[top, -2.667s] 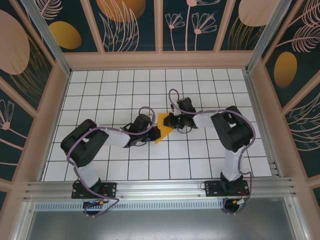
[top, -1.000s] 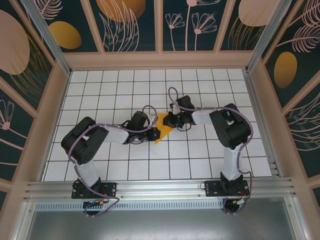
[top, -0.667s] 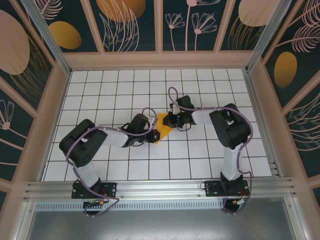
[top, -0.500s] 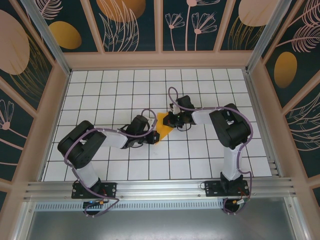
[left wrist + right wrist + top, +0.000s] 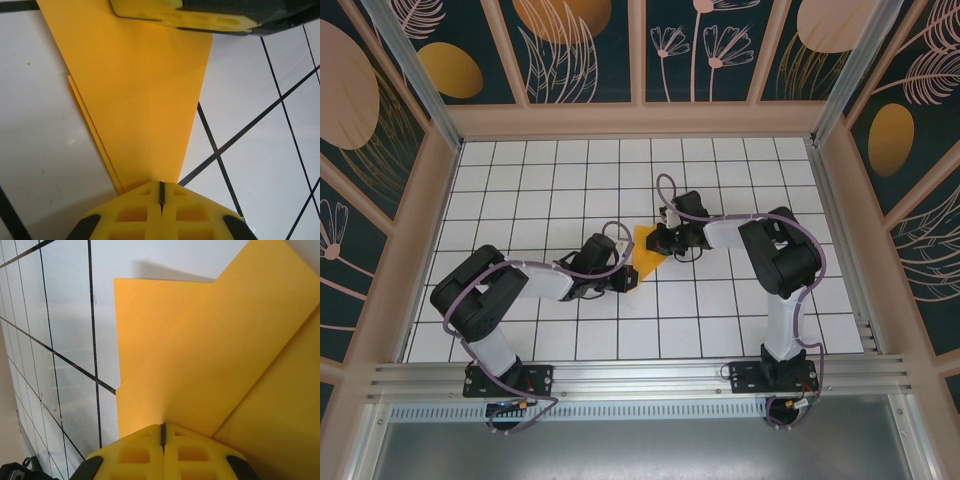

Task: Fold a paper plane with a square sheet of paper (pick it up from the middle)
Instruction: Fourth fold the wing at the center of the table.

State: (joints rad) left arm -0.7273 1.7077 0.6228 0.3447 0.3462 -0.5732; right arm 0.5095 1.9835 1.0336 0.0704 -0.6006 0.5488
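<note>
Both jaw pairs are pressed together: left gripper point(image 5: 627, 279) at the near tip of the folded orange paper point(image 5: 642, 254), right gripper point(image 5: 659, 243) at its far-right edge.

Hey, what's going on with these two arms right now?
Two robot arms are working a folded orange paper, a layered wedge lying flat on the table. Both grippers are shut: the left gripper has its tips on the narrow end, the right gripper on the wide end, seemingly pressing it down. Folding looks unfinished.
</note>
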